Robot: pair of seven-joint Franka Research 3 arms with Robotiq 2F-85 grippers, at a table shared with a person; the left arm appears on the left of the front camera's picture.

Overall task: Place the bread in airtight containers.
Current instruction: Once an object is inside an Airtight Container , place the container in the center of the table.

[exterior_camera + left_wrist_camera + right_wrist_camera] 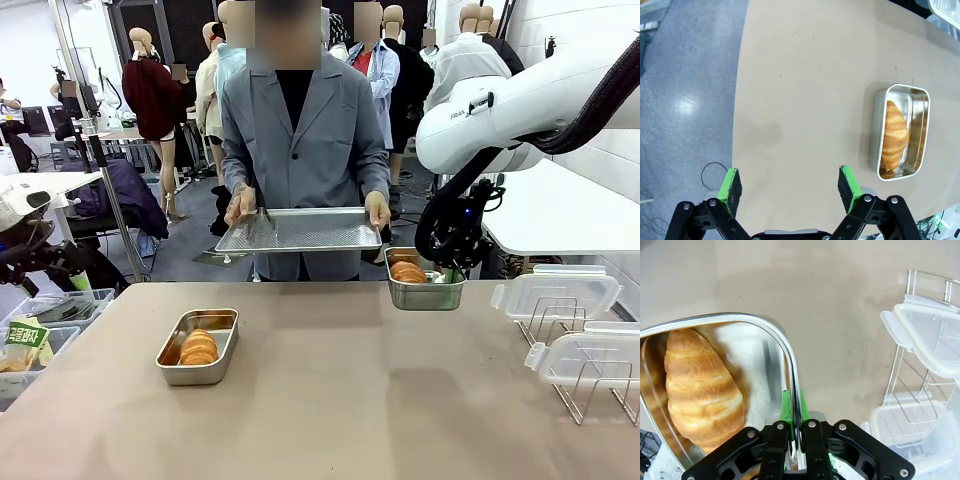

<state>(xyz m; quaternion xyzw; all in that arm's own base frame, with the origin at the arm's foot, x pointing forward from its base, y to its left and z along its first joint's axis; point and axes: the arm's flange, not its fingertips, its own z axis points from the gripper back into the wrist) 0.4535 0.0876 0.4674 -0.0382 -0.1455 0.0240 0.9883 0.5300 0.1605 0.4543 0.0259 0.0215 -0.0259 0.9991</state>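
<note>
— What's on the tabletop (330, 400)?
— Left tin (172, 372) near left, right tin (425, 296) held in the air far right. Left roll (198, 347) and right roll (407, 271) lie inside them.
— Grippers?
— Right gripper (791, 407) pinches the right tin's rim; left gripper (790, 182) gapes wide, empty.

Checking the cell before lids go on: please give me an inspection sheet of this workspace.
Surface: tan table, no spills seen.
Job's things: croissant roll in the left tin; second roll in the right tin; clear lid and second lid on a wire rack.
Clutter: bin with a green packet at the left edge.
Grippers: left gripper open above the table; right gripper shut on the right tin's wall.
Cables: black hose along the right arm; thin cable loop on the floor.
Surroundings: person holding a perforated tray across the table.
</note>
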